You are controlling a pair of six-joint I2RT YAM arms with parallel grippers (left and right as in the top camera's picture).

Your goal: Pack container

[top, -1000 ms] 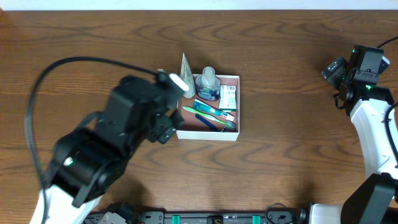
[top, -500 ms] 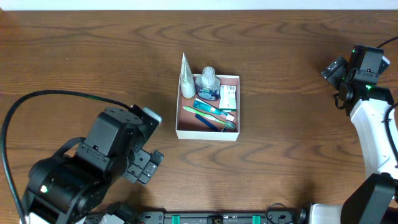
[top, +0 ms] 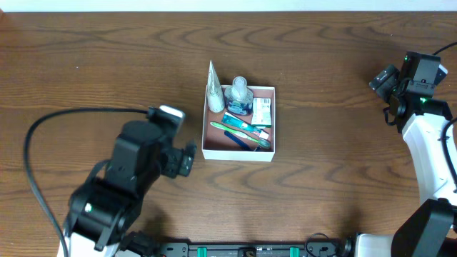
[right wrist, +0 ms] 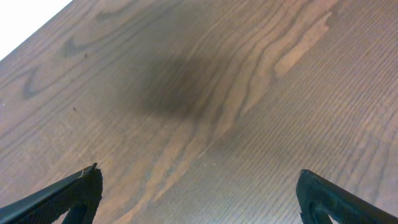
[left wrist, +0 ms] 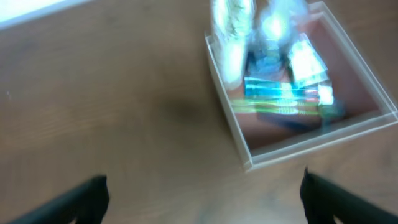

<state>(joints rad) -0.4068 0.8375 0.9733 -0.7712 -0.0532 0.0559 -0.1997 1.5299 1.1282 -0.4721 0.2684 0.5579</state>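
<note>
Wooden table (top: 321, 71), white-walled container (top: 238, 154) at centre, toiletries (top: 239, 128) inside; green-and-white packet (top: 262, 111) carries print too small to read. Left gripper (left wrist: 202, 193) hangs empty, jaws wide, beside it; right gripper (right wrist: 199, 193) likewise spread, well apart.

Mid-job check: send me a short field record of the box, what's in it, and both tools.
container: white-walled, open top, mid-table
contents: white tube leaning at the left wall, clear bottle, green-and-white packet, toothbrushes lying across the floor
left tool: open, empty, left of the container, not touching it
right tool: open, empty, over bare table, far right of the container
</note>
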